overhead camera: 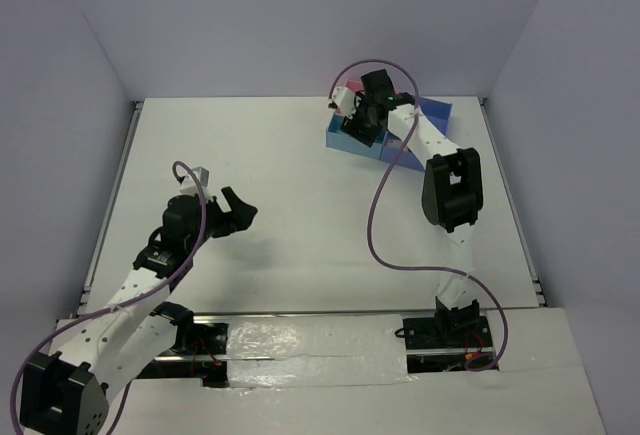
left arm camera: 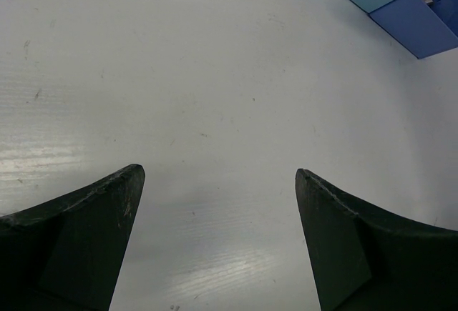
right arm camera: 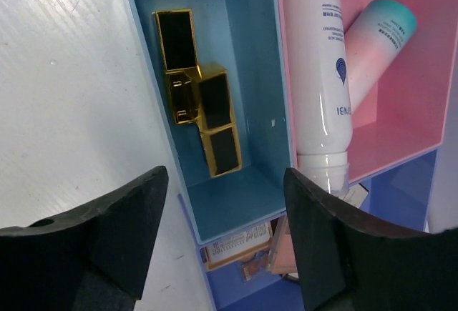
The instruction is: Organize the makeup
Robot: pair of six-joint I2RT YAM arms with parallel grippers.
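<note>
I read the right gripper (right arm camera: 225, 179) spread wide and empty, above the pink-and-blue compartment box (right arm camera: 243, 25). Inside the box:
- light-blue cell: two black-and-gold square lipsticks (right arm camera: 218, 129)
- pink cell: one white plastic tube and one pink-and-white one with a teal end
- dark-blue cell: flat rectangular palettes (right arm camera: 240, 243), partly hidden

Left gripper (left arm camera: 219, 170) is spread and empty over the white table (left arm camera: 215, 75), well apart from the box.

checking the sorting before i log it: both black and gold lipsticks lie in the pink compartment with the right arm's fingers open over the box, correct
Not quite. The lipsticks lie in the light blue compartment; the pink compartment holds one white tube and one pink-and-white one with a teal end. The right wrist view shows it. The right fingers are indeed open over the box.
</note>
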